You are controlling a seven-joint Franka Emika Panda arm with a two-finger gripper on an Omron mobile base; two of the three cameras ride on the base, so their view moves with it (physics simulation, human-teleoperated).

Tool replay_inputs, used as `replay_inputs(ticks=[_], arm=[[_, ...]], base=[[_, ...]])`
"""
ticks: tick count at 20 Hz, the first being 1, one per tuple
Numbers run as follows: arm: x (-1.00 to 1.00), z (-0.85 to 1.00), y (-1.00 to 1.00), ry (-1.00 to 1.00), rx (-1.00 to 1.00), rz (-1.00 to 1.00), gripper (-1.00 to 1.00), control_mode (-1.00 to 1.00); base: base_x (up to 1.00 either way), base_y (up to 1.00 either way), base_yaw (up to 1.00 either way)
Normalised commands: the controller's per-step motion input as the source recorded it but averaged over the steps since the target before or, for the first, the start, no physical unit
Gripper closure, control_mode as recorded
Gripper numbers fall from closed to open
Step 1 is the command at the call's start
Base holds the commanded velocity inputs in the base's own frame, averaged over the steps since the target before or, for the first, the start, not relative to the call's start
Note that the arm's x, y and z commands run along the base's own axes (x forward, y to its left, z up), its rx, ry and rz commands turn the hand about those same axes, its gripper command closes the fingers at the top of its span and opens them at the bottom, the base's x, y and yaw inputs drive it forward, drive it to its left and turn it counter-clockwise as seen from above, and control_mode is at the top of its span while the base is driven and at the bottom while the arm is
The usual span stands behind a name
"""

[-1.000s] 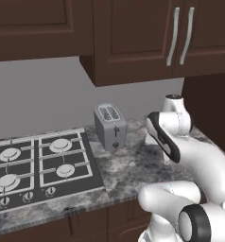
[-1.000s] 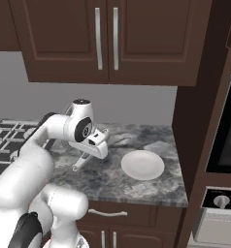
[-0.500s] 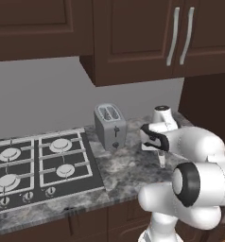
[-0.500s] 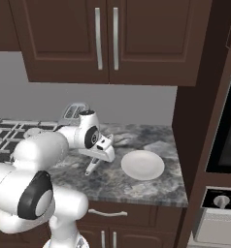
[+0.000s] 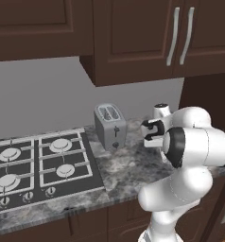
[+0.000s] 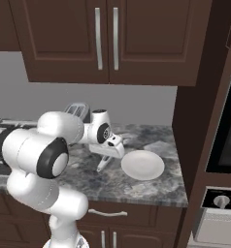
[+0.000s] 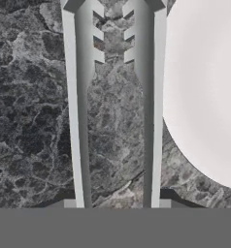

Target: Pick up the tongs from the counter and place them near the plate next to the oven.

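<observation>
Stone top (image 6: 151, 186) with the hob runs up to the oven (image 6: 225, 133), you see. Your plate (image 6: 142, 164) lies near its oven end. Your gripper (image 6: 107, 156) is clamped on the tongs (image 7: 115, 101), which hang just beside the plate's rim, toothed tips forward.

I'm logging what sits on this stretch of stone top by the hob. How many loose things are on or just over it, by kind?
Tongs: 1, held over the stone top
Plate: 1
Toaster: 1
Total: 3
</observation>
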Motion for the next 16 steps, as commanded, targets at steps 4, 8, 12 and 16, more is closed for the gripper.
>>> replay_inputs(ticks=[4, 8, 12, 16], arm=[[0.11, -0.08, 0.0, -0.01, 0.0, 0.0, 1.0, -1.0], [0.0, -0.08, 0.0, 0.0, 0.0, 0.0, -1.0, -1.0], [0.0, 0.0, 0.0, -0.01, 0.0, 0.0, -1.0, -1.0], [0.0, 0.0, 0.0, -0.01, 0.0, 0.0, -1.0, -1.0]], base=[[0.0, 0.0, 0.0], [0.0, 0.0, 0.0], [0.0, 0.0, 0.0], [0.0, 0.0, 0.0]])
